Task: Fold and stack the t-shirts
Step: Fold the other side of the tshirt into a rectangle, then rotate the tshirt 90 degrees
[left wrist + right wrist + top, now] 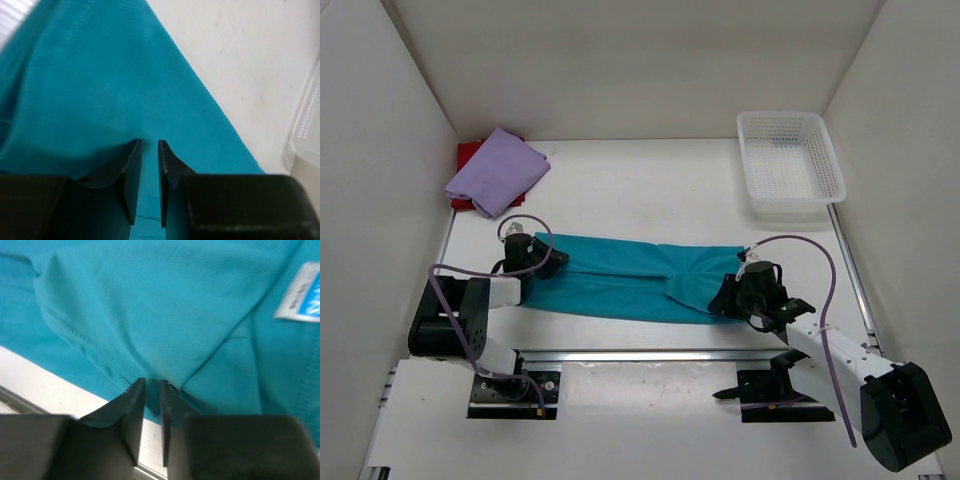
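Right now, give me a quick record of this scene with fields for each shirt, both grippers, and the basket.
teal shirt: laid out as a long band across the near table, held at the right end
left gripper: part open over the teal shirt's left end
right gripper: shut on the teal shirt's right end
lavender shirt: folded, in the far left corner, on top of the red shirt
red shirt: mostly hidden underneath, only its edges show
basket: white mesh, in the far right corner, apart from all the shirts
progress: two stacked, teal not yet

White worktop [650,190] enclosed by plain white walls [620,60] at far, left and right edges. Aluminium rail [650,354] along near edge. Illumination even.
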